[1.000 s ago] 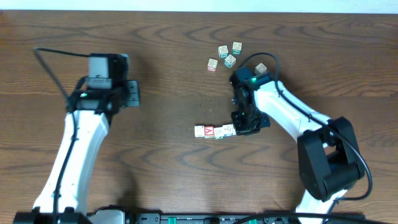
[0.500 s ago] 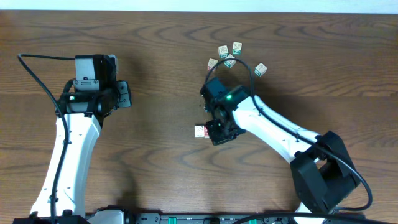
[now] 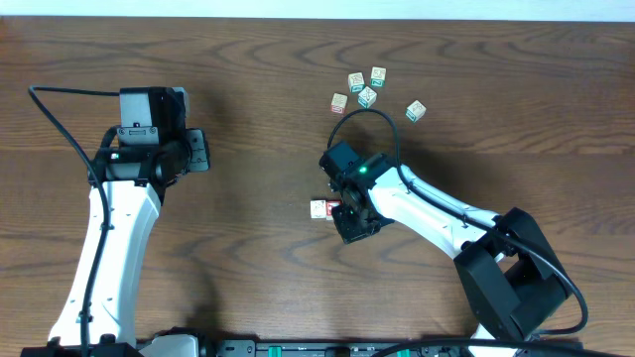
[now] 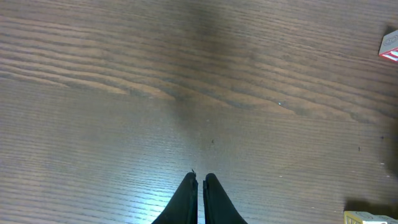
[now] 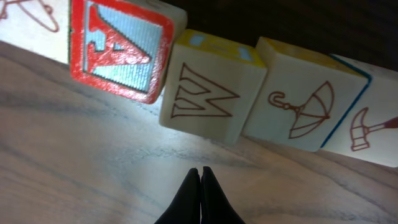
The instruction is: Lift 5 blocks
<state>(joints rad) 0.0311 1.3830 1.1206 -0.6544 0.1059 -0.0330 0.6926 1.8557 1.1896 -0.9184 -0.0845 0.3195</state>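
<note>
**Dark wood table with two arms; block row at the right tool**

Seen from above, the table (image 3: 258,268) is dark brown wood with long grain running left to right. Nearest the camera's lower edge stand the bases of the two white arms.

The left tool (image 4: 199,180) hangs over bare wood, its fingers pressed together and holding nothing. In its wrist view a red-and-white block corner (image 4: 390,45) shows at the right edge.

The right tool (image 5: 201,171) also has its fingers pressed together, empty. The tips point at the row of blocks (image 5: 211,93), with a strip of table showing between. In this close view the wood looks pale grey.

The row lies on the table, faces touching. From left to right it holds:
- a partly cropped end block (image 5: 25,18)
- the A block (image 5: 118,46)
- the W block (image 5: 208,93)
- the umbrella block (image 5: 305,102)
- the hammer block (image 5: 367,134)

From above the right arm hides most of the row.

Farther off, five loose blocks (image 3: 367,96) lie scattered. A pale strip (image 3: 317,8) borders the far edge.
</note>
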